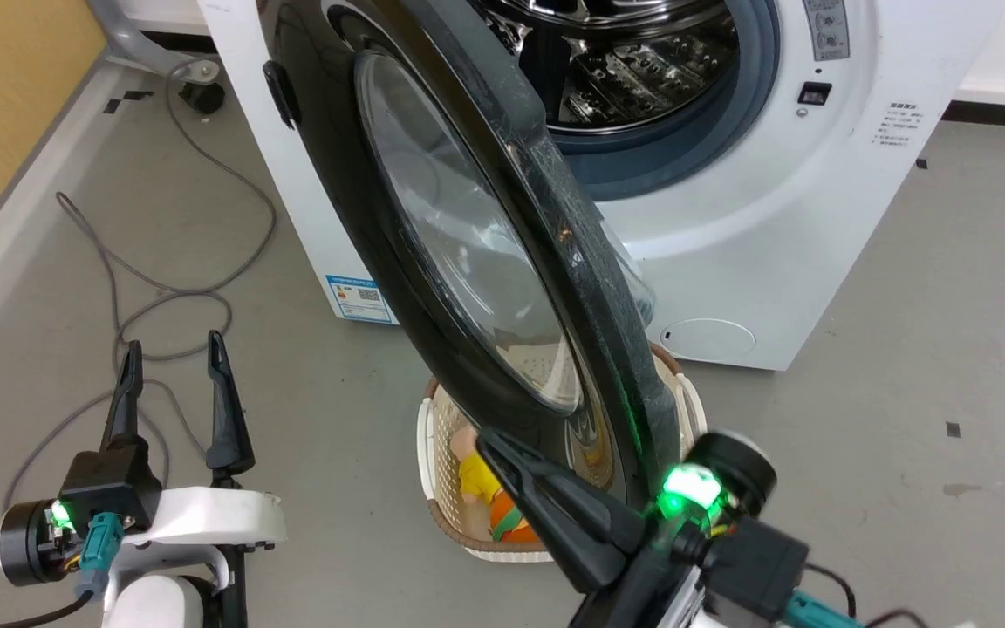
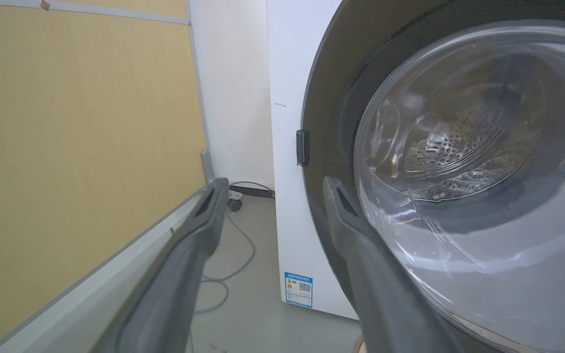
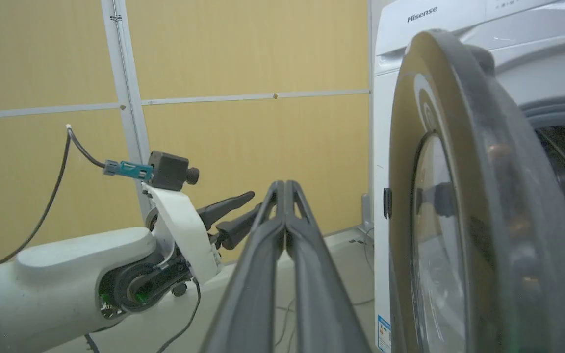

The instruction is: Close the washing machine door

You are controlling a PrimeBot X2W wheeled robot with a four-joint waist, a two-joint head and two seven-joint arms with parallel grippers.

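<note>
Beside glossy black round door [image 1: 468,262], glass bowl centre: left hand [image 1: 173,344] wide, right hand [image 1: 487,441] pinched empty.

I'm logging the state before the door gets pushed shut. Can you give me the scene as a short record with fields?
door: washing machine door open, swung well away from the opening
machine: washing machine, steel drum exposed
left arm: left gripper open, empty, over the floor to the robot's left of the door
right arm: right gripper shut, empty, by the door's outer face near its lower edge; contact unclear
floor: cream basket under the door; grey cable
</note>
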